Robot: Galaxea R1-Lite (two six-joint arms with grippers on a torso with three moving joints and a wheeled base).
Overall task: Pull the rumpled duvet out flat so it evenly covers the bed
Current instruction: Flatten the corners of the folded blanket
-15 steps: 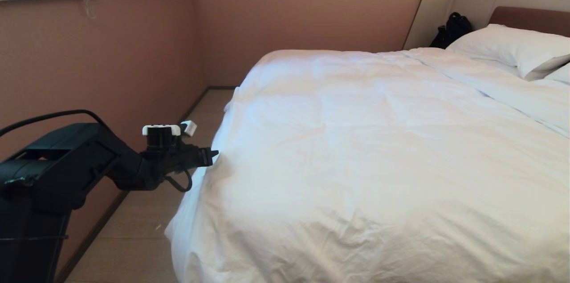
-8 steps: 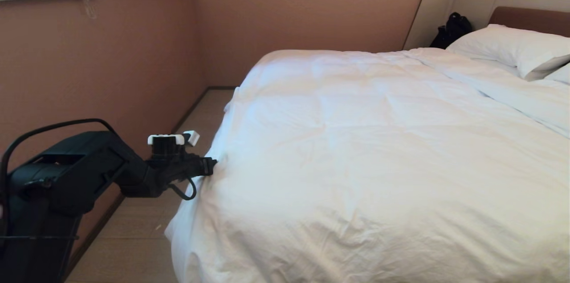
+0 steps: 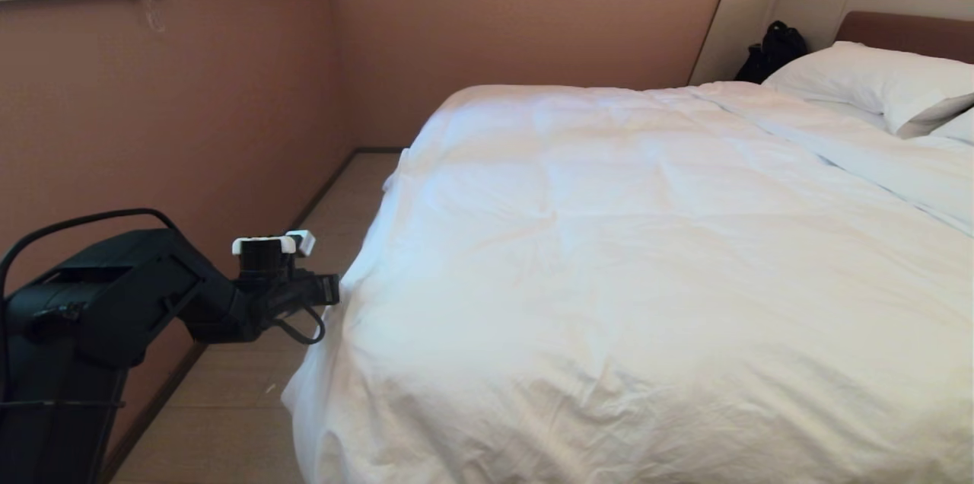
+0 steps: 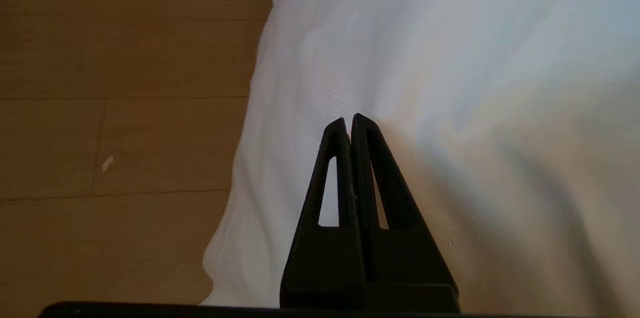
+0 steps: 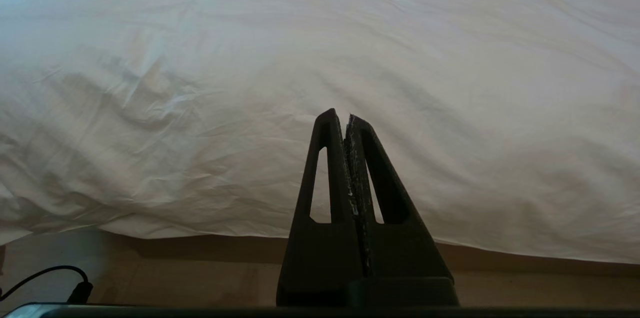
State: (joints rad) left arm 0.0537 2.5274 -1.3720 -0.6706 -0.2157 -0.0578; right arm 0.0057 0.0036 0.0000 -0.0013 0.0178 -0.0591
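Both claws pinched tight. My left claw [image 3: 332, 289] sits at the duvet's [image 3: 609, 256] left edge, tips against the fabric; I can't tell whether any cloth is nipped. Right claw [image 5: 347, 117] holds nothing, parked off the near edge over the floor [image 5: 150, 268]. I'd call the job mostly done: duvet spread across the bed [image 3: 749, 20], draping over the left and near sides, light wrinkles near the front corner, left overhang uneven. Pillows [image 3: 875, 88] far right, black bag [image 3: 772, 50] by the headboard. Wood floor strip, pink wall [image 3: 190, 111] on the left.
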